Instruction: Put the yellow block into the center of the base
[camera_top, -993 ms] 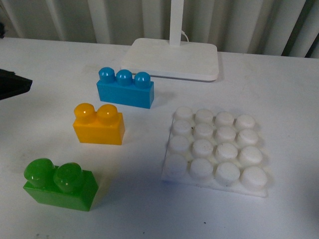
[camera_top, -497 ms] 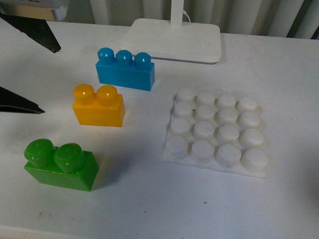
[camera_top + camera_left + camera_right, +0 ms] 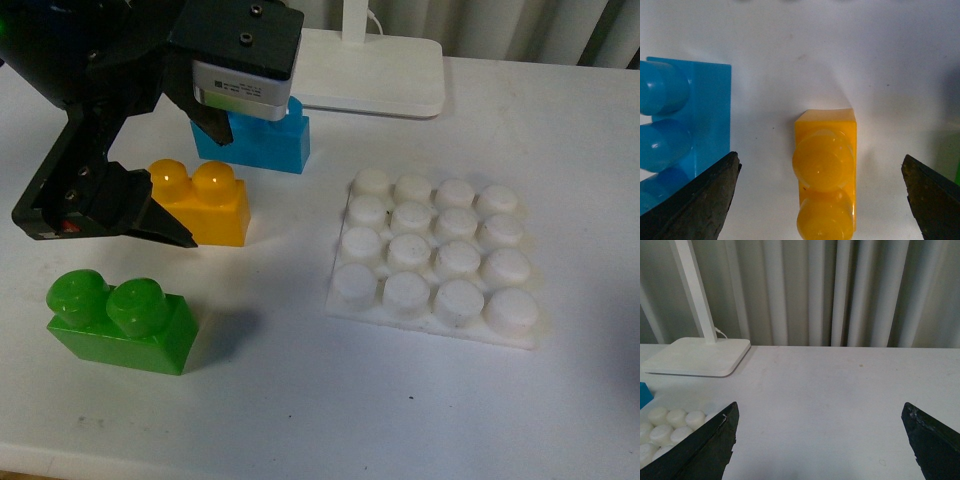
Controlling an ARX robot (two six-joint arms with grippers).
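Note:
The yellow block [image 3: 205, 200] stands upright on the white table, left of the white studded base [image 3: 435, 255]. My left gripper [image 3: 205, 192] is open and hangs over the yellow block, one finger on each long side, apart from it. In the left wrist view the yellow block [image 3: 826, 175] lies midway between the fingers [image 3: 705, 200] of the left gripper [image 3: 822, 200]. My right gripper [image 3: 820, 440] is open and empty over bare table; a corner of the base [image 3: 665, 425] shows in its view.
A blue three-stud brick [image 3: 265, 140] sits just behind the yellow block, close to one left finger [image 3: 675, 130]. A green brick [image 3: 120, 320] sits in front. The lamp base [image 3: 370, 75] stands at the back, also in the right wrist view [image 3: 700, 355].
My left arm has come in from the left and now straddles the yellow block with open fingers. The bricks and the base have not moved on the table.

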